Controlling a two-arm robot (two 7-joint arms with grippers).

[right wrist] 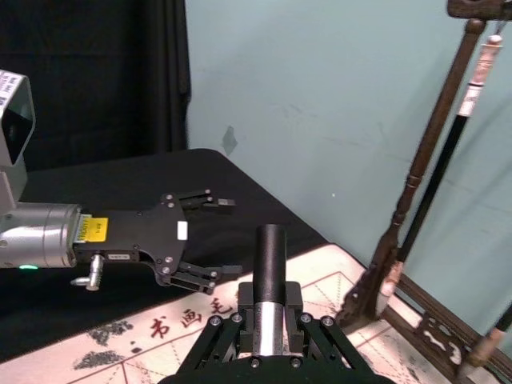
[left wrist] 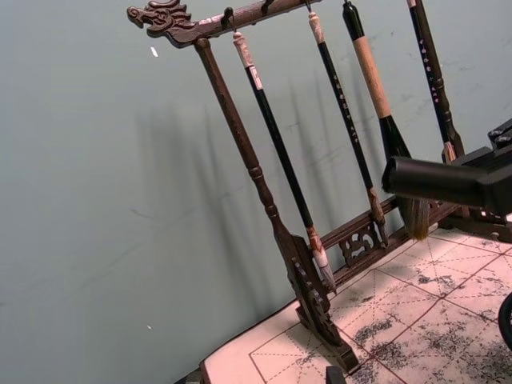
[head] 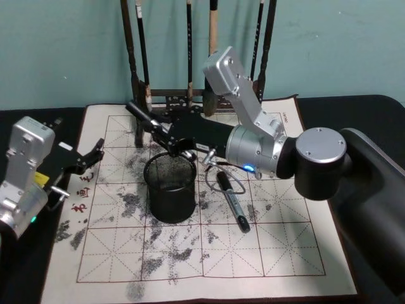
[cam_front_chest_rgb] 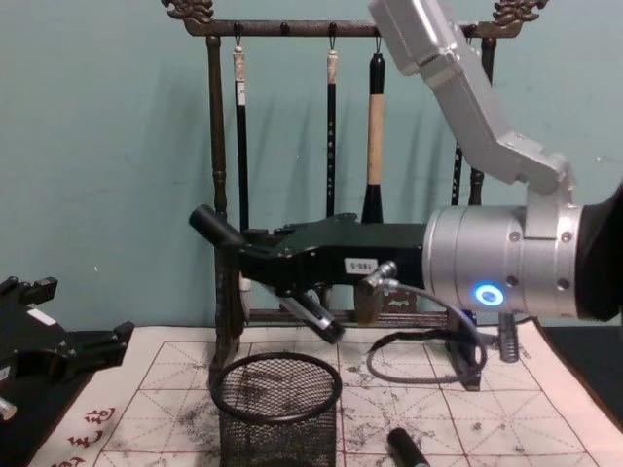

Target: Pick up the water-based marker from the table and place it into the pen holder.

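The right gripper (head: 166, 135) hangs above the small round black wire-mesh pen holder (head: 169, 190). Its fingers are closed on a black water-based marker (cam_front_chest_rgb: 214, 232), which is tilted with its lower end over the holder's rim, not touching it. A second black marker (head: 231, 202) lies on the cream red-gridded mat (head: 278, 253), just right of the holder. The left gripper (head: 93, 155) sits at the mat's left edge, its fingers spread and empty.

The right pincer (right wrist: 270, 320) clamps a black marker (right wrist: 270, 260) above the red-lettered mat (right wrist: 160, 336), while the left pincer (right wrist: 214, 238), fingers spread, hangs over the black tabletop (right wrist: 120, 188), with a brush rack (right wrist: 405, 208) against the teal wall.
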